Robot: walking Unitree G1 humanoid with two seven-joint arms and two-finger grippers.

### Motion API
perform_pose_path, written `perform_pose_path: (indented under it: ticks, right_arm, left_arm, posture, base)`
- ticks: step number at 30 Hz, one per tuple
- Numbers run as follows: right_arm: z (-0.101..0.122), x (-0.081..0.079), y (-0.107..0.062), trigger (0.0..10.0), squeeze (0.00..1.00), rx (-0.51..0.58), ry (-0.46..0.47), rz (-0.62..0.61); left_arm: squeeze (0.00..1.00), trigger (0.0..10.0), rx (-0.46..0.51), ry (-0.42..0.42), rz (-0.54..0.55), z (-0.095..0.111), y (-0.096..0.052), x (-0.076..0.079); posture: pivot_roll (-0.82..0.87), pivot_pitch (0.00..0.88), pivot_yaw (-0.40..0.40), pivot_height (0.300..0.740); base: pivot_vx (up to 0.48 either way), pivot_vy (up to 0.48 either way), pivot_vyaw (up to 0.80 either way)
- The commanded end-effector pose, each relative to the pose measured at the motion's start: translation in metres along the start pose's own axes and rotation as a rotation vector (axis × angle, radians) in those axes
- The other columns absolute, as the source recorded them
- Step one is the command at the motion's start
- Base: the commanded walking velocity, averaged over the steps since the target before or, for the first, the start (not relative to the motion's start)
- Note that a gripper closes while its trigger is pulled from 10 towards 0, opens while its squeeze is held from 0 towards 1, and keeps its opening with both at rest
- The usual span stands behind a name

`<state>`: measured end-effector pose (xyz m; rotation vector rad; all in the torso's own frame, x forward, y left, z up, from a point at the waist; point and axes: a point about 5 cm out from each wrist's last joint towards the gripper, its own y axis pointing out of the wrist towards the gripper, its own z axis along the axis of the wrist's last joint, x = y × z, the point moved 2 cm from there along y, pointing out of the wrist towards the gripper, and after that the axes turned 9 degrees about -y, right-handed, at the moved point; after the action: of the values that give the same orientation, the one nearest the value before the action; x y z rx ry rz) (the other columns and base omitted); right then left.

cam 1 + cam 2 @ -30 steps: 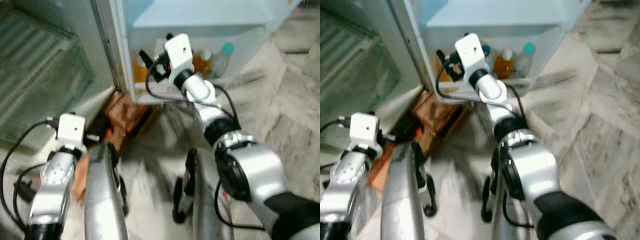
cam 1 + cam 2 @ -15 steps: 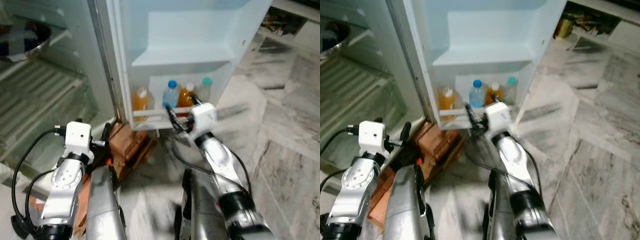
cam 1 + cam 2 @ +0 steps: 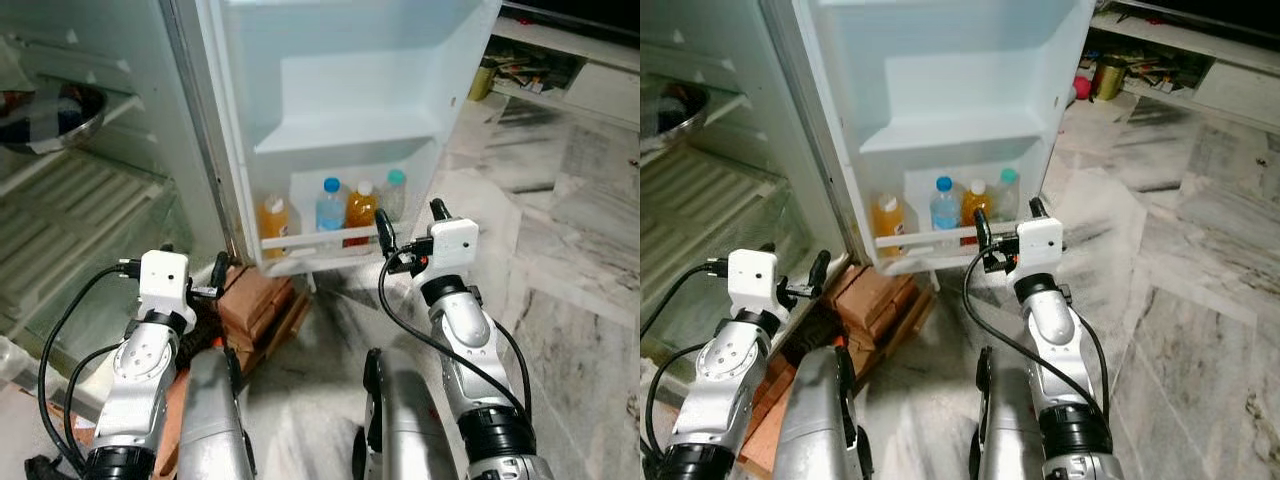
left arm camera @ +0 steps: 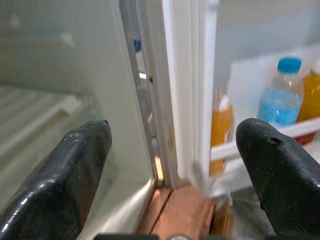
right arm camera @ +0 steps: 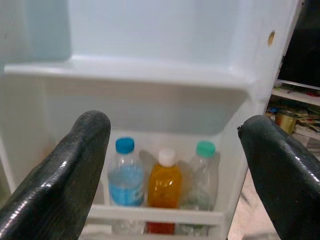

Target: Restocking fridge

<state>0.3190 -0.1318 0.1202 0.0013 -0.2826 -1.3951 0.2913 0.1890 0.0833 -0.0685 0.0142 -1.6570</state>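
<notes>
Your right gripper (image 3: 1007,228) hangs wide open and empty just in front of the open fridge door (image 3: 340,90), facing its bottom door shelf (image 3: 320,240). Four bottles stand upright there in a row: an orange juice bottle (image 3: 272,216), a blue-capped water bottle (image 3: 329,204), a white-capped orange bottle (image 3: 360,204) and a teal-capped clear bottle (image 3: 394,194). Your left gripper (image 4: 175,175) is also spread open, holding nothing, near the door's hinge edge above the bricks (image 3: 255,300).

Glossy white plastic fridge door (image 3: 350,120); polished marble floor (image 3: 570,270).
</notes>
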Motion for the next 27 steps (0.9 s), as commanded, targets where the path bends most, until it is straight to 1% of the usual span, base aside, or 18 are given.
perform_pose_path:
  ticks: [1, 2, 4, 7, 10, 11, 14, 17, 22, 27]
  right_arm:
    - [0.009, 0.001, 0.003, 10.0, 0.0, 0.021, -0.005, -0.008]
    - [0.01, 0.0, 0.002, 10.0, 0.0, 0.019, -0.007, -0.004]
    - [0.009, 0.0, 0.002, 10.0, 0.0, 0.016, -0.005, -0.005]
    - [0.005, 0.003, -0.002, 10.0, 0.0, -0.014, -0.008, -0.014]
    - [0.003, 0.005, -0.002, 10.0, 0.0, -0.031, 0.008, -0.032]
    - [0.001, 0.008, 0.0, 10.0, 0.0, -0.048, 0.015, -0.056]
    - [0.002, 0.009, 0.0, 10.0, 0.0, -0.055, 0.012, -0.062]
    - [-0.001, 0.01, -0.004, 10.0, 0.0, -0.074, 0.008, -0.059]
    - [-0.006, 0.011, -0.008, 10.0, 0.0, -0.098, 0.007, -0.06]
    - [-0.01, 0.012, -0.01, 10.0, 0.0, -0.126, 0.023, -0.063]
  left_arm:
    - [0.0, 10.0, 0.009, 0.01, 0.003, 0.002, 0.002, -0.002]
    - [0.0, 10.0, 0.008, 0.012, 0.008, 0.001, 0.002, -0.004]
    - [0.0, 10.0, 0.007, 0.013, 0.01, 0.0, 0.002, -0.004]
    - [0.0, 10.0, 0.007, 0.015, 0.02, 0.0, 0.001, -0.005]
    - [0.0, 10.0, 0.007, 0.014, 0.019, -0.001, 0.001, -0.004]
    - [0.0, 10.0, 0.004, 0.015, 0.014, -0.001, 0.001, -0.003]
    - [0.0, 10.0, 0.003, 0.017, 0.004, -0.002, 0.002, -0.001]
    - [0.0, 10.0, 0.005, 0.023, -0.003, -0.002, 0.004, 0.002]
    - [0.0, 10.0, 0.001, 0.025, -0.003, -0.004, 0.002, 0.003]
    - [0.0, 10.0, -0.003, 0.025, -0.004, -0.006, 0.0, 0.006]
  posture:
    - [-0.05, 0.006, -0.032, 0.615]
    - [-0.05, 0.005, -0.035, 0.625]
    - [-0.05, 0.005, -0.035, 0.63]
    - [-0.04, 0.013, -0.036, 0.65]
    - [-0.04, 0.013, -0.036, 0.66]
    - [-0.04, 0.015, -0.032, 0.67]
    - [-0.05, 0.019, -0.03, 0.685]
    - [-0.05, 0.028, -0.032, 0.71]
    - [-0.05, 0.028, -0.032, 0.735]
    - [-0.04, 0.032, -0.038, 0.74]
  base:
    - [0.0, 0.0, 0.0]
    - [0.0, 0.0, 0.0]
    - [0.0, 0.0, 0.0]
    - [0.0, 0.0, 0.0]
    - [0.0, 0.0, 0.0]
    - [0.0, 0.0, 0.0]
    - [0.0, 0.0, 0.0]
    - [0.0, 0.0, 0.0]
    - [0.0, 0.0, 0.0]
    - [0.0, 0.0, 0.0]
